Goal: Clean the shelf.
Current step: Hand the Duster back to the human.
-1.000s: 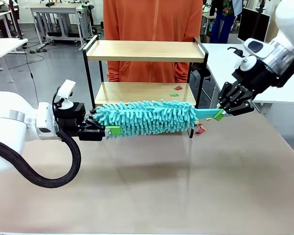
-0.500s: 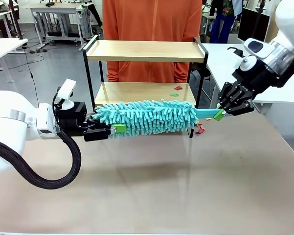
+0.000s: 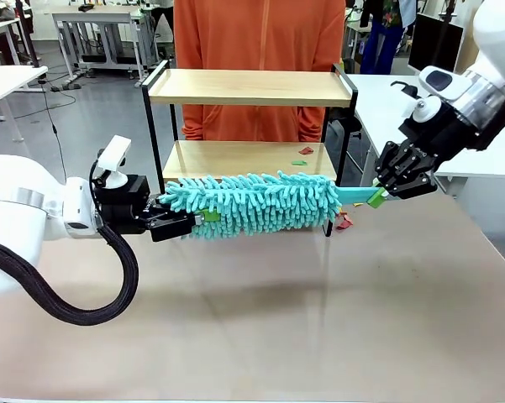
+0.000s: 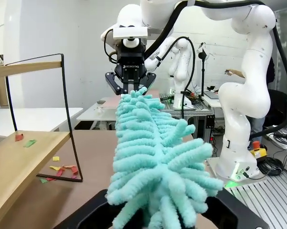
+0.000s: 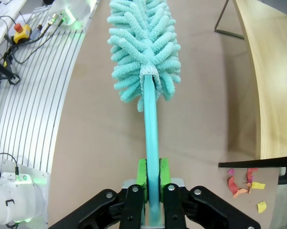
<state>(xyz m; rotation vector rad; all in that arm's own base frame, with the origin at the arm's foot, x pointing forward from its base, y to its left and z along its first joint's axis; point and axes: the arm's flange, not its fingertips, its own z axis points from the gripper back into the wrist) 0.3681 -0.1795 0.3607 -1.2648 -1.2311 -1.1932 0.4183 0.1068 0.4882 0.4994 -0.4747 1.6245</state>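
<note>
The shelf (image 3: pixel 250 87) stands at the table's far side, and small red and green paper scraps (image 3: pixel 302 156) lie on its lower board (image 3: pixel 227 158). In front of that board a teal fluffy duster (image 3: pixel 260 201) hangs level. My right gripper (image 3: pixel 376 197) is shut on its flat handle (image 5: pixel 151 143), seen between the green pads (image 5: pixel 142 174). My left gripper (image 3: pixel 203 217) sits at the duster's left tip, and its jaws are closed on the fluff (image 4: pixel 153 157). The board edge (image 4: pixel 19 157) and the scraps (image 4: pixel 23 139) are at left in the left wrist view.
More paper scraps (image 3: pixel 344 222) lie on the brown table by the shelf's right front leg (image 5: pixel 243 183). A person in an orange top (image 3: pixel 260 34) stands right behind the shelf. White tables stand to the left and right.
My left gripper has slid right, and its fingers now reach around the duster's left tip. The right gripper and the duster have held still.
</note>
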